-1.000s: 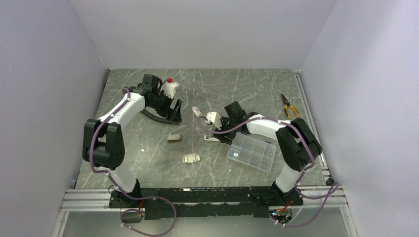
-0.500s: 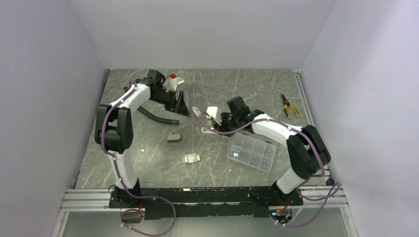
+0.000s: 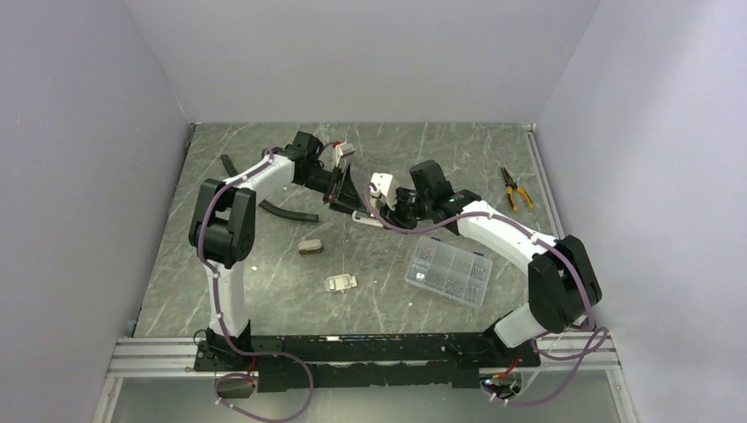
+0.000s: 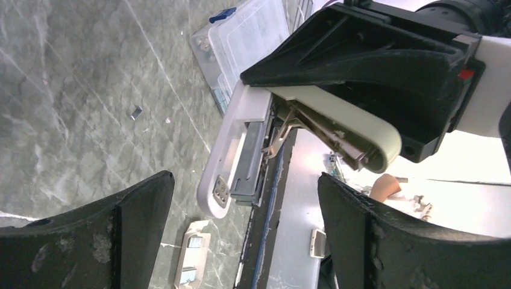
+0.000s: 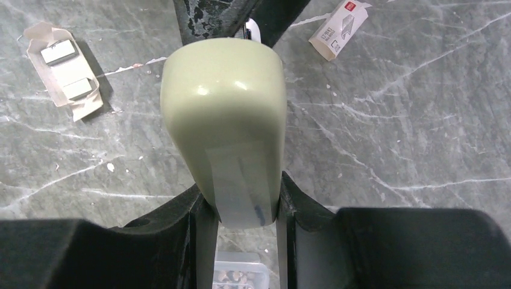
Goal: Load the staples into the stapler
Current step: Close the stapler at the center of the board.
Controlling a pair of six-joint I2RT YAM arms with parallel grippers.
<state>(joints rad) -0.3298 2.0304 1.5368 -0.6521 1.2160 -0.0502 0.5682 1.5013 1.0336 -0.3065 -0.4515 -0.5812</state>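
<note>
Two end effectors are working over the far half of the tabletop (image 3: 264, 291), roughly midway between its left and right edges.

Right end effector (image 5: 241, 192): clenched on the stapler (image 5: 223, 114). My fingers (image 5: 203, 241) press on either side of the olive-grey top arm (image 4: 361, 129). The stapler is held up off the tabletop and hinged open. From the left wrist view the top arm tilts away from the silver-white base (image 4: 232, 162), with the metal channel and spring exposed in the gap between them.

Left end effector (image 4: 241, 180): released, fingers (image 4: 135, 232) spread wide, nothing held. It faces the open stapler from just beside it. I cannot tell whether any part touches.

On the tabletop:
- A small printed carton (image 5: 340, 21) lies farther from the near edge than the stapler does.
- A paper tray (image 5: 84, 102) lies open closer to the near edge, with two staple strips (image 5: 58, 53) in it. The tray and carton are apart.
- A clear compartment box (image 3: 449, 271) of small metal bits sits right of centre, beside my right arm.
- Yellow-handled pliers (image 3: 514, 187) lie near the right edge, in the far half.
- A black curved tube (image 3: 286, 212) lies left of centre, below my left arm.
- One loose metal bit (image 4: 137, 112) lies on bare surface.
</note>
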